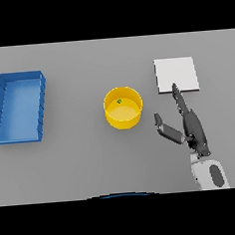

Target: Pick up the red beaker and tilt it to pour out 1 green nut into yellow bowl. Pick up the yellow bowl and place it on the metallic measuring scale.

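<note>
Resting on grey table (83, 162), yellow bowl (123, 109) (green nut (119, 101) inside)

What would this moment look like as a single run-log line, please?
right hand: open, right of yellow bowl, in front of scale | green nut: in bowl | bowl: on table, not on scale | blue tray: far left

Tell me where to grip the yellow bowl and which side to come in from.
Grip the yellow bowl by its side wall, coming from its right, where the open right hand already waits. The bowl stands upright and round with straight walls, so fingers and thumb can probably wrap it. A level grip would keep the green nut inside. The scale lies just beyond the hand.
</note>
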Available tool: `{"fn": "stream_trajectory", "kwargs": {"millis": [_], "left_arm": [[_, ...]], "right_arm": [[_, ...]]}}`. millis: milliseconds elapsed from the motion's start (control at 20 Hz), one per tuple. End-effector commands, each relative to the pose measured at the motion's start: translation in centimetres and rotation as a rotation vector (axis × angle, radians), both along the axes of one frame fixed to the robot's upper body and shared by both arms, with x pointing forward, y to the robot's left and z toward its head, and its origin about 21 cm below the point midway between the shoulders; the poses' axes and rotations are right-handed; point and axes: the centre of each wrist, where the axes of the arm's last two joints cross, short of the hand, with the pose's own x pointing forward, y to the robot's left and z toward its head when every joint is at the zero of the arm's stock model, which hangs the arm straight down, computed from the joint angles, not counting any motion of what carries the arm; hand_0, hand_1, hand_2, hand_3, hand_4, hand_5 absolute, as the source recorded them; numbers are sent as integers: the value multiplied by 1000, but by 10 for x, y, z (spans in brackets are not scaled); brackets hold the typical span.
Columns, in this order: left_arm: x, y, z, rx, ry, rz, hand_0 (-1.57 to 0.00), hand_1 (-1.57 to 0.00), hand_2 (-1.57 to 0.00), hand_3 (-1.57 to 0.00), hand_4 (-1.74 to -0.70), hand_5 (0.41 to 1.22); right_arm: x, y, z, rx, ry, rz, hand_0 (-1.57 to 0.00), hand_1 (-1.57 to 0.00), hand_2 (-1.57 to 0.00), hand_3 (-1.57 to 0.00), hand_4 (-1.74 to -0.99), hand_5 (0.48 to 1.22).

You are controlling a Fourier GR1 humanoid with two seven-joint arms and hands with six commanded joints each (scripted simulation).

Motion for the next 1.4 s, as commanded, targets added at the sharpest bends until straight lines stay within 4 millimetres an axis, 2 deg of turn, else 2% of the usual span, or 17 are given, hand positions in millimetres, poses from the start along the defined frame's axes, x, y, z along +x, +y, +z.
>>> {"fn": "stream_trajectory", "kwargs": {"millis": [0,200,400,450,500,550,600,700,750,850,950,1050,1200,1350], "left_arm": [[-5,-5,-4,-15,-3,-5,-1571,-1571,-1571,-1389,-1741,1221],[-33,-18,-28,-50,35,27,-1571,-1571,-1571,-1383,-1741,1221],[-55,-25,-33,-110,122,9,-1571,-1571,-1571,-1366,-1735,955],[-62,-25,-34,-108,148,-22,-1571,-1571,-1571,-1407,-1661,888],[-66,-26,-33,-110,145,-57,-1571,-1571,-1571,-1368,-1493,827],[-70,-29,-31,-85,162,-128,-1571,-1545,-1489,-1238,-1311,774],[-75,-26,-27,-67,163,-188,-1495,-1380,-1311,-1098,-1155,740],[-82,-22,-28,-99,199,-276,-1003,-883,-839,-707,-933,697],[-87,-20,-28,-109,207,-295,-802,-706,-671,-565,-870,682],[-87,-15,-22,-56,249,-306,-513,-452,-429,-361,-785,656],[-84,-16,-27,-20,260,-314,-328,-289,-274,-231,-750,647],[-78,-20,-31,-11,258,-307,-209,-184,-175,-147,-729,647],[-76,-21,-37,7,235,-283,-107,-94,-89,-75,-708,647],[-77,-18,-34,14,149,-298,-54,-48,-45,-38,-711,663]], "right_arm": [[3,-2,3,0,-1,-9,1,1,1,1,-1202,699],[1,-2,-3,7,5,-7,1,1,1,1,-1186,687],[-1,-1,-2,14,9,-7,1,1,1,1,-1168,679],[-4,-3,-1,8,-4,-2,1,1,1,1,-1165,678],[-2,1,-1,7,8,-9,1,1,1,1,-1165,675],[1,-1,0,0,18,-24,1,1,1,1,-1163,671],[2,-1,0,0,18,-22,1,1,1,1,-1159,669],[2,2,1,0,6,-8,1,1,1,1,-1162,671],[2,1,-1,6,11,-4,1,1,1,1,-1156,673],[1,1,0,4,-8,-3,1,1,1,1,-1147,680],[3,-1,2,8,-4,-6,1,1,1,1,-1148,688],[4,0,3,-3,2,-8,1,1,1,1,-1160,688],[3,3,2,-5,2,0,1,1,1,1,-1176,688],[0,2,3,-83,11,-14,1,1,1,1,-1163,677]]}}
